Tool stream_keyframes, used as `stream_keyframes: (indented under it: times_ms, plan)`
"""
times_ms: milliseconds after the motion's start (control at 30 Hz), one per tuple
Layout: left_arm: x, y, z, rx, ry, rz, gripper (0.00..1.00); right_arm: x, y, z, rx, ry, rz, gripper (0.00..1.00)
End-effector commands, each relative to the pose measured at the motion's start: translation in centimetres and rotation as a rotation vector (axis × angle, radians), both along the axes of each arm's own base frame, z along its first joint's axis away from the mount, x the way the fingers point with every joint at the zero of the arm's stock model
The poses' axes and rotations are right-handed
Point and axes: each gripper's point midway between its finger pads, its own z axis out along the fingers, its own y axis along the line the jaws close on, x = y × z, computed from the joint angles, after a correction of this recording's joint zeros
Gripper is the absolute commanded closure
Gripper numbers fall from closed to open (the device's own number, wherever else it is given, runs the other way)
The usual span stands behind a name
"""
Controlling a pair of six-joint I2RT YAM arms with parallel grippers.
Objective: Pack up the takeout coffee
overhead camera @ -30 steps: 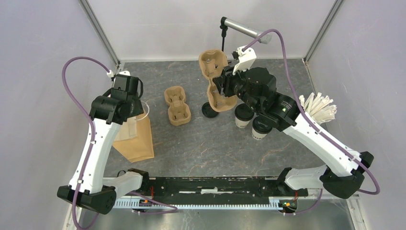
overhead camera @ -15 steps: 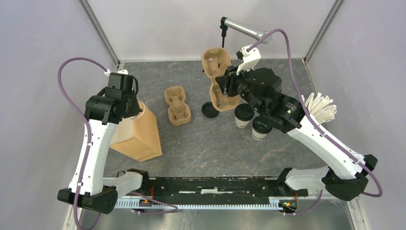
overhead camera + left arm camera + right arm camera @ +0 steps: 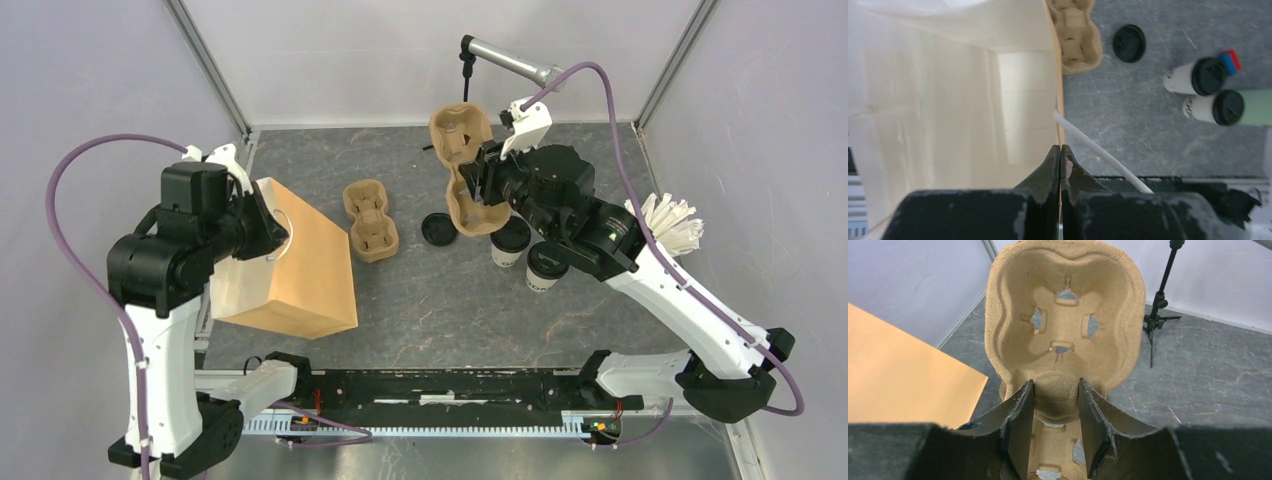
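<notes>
Two takeout coffee cups, white with black lids, stand right of centre: one (image 3: pixel 510 240) (image 3: pixel 1193 77) and one nearer (image 3: pixel 545 268) (image 3: pixel 1215 107). My left gripper (image 3: pixel 268 225) (image 3: pixel 1060 150) is shut on the rim of a brown paper bag (image 3: pixel 295 265) (image 3: pixel 973 100), which is held tilted off the table with its pale inside facing the left wrist camera. My right gripper (image 3: pixel 478 185) (image 3: pixel 1055 390) is shut on the middle ridge of a brown cardboard cup carrier (image 3: pixel 462 170) (image 3: pixel 1063 315), lifted above the cups and partly hiding them from above.
A second cup carrier (image 3: pixel 370 220) (image 3: pixel 1075 30) lies on the grey table beside the bag. A loose black lid (image 3: pixel 437 228) (image 3: pixel 1129 43) lies between it and the cups. A pale green cup of straws (image 3: pixel 665 225) stands right. A black stand (image 3: pixel 500 60) (image 3: pixel 1160 300) rises at the back.
My left gripper has shut on the bag's rim and raised it, tipping the bag up and toward the centre. The right arm has kept the carrier raised in about the same place.
</notes>
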Motion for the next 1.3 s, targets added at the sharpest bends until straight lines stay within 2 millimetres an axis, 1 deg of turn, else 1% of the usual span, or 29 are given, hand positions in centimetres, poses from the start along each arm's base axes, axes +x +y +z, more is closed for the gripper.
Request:
stream_keyframes:
  times_ms: [0, 100, 200, 400, 533, 600, 700, 767, 867, 967, 1067, 1200, 1267]
  plan:
    - [-2.5, -3.5, 1.6, -0.155, -0.048, -0.179, 0.98, -1.1, -2.7, 3.4, 0.039, -0.065, -0.048, 0.58]
    - [-3.1, -4.6, 1.7, -0.190, -0.071, -0.250, 0.97, -1.6, -3.7, 3.7, 0.043, -0.068, -0.068, 0.58]
    - [-2.9, -5.7, 1.5, -0.210, -0.087, -0.327, 0.97, -2.0, -4.5, 4.0, 0.051, -0.068, -0.081, 0.58]
    - [-1.5, -7.2, 1.7, -0.236, -0.108, -0.396, 0.97, -2.8, -5.9, 4.2, 0.067, -0.061, -0.103, 0.58]
    - [-0.5, -8.6, 0.9, -0.204, -0.100, -0.444, 0.97, -3.2, -6.9, 4.6, 0.083, -0.066, -0.131, 0.58]
    - [-0.3, -10.0, 0.0, -0.158, -0.081, -0.491, 0.97, -3.3, -7.3, 4.7, 0.085, -0.071, -0.142, 0.58]
    - [-0.5, -13.4, -1.0, -0.087, -0.063, -0.601, 0.98, -3.3, -7.9, 4.9, 0.082, -0.077, -0.162, 0.58]
    - [-0.7, -15.3, -1.3, -0.056, -0.060, -0.670, 0.98, -3.3, -8.3, 5.1, 0.081, -0.082, -0.176, 0.58]
    - [-0.7, -17.4, -1.2, -0.028, -0.104, -0.775, 0.98, -3.5, -9.0, 5.3, 0.080, -0.088, -0.197, 0.58]
    - [-1.4, -19.5, -0.9, 0.005, -0.187, -0.930, 0.98, -3.8, -10.0, 5.6, 0.075, -0.098, -0.221, 0.58]
    - [-2.4, -21.1, -1.5, 0.061, -0.235, -1.071, 0.98, -4.1, -11.0, 6.3, 0.079, -0.111, -0.242, 0.58]
    - [-3.1, -22.4, -3.5, 0.189, -0.254, -1.231, 0.98, -4.5, -11.9, 7.0, 0.082, -0.128, -0.261, 0.58]
    - [-3.1, -23.0, -4.3, 0.240, -0.259, -1.282, 0.98, -4.6, -12.2, 7.4, 0.082, -0.135, -0.265, 0.58]
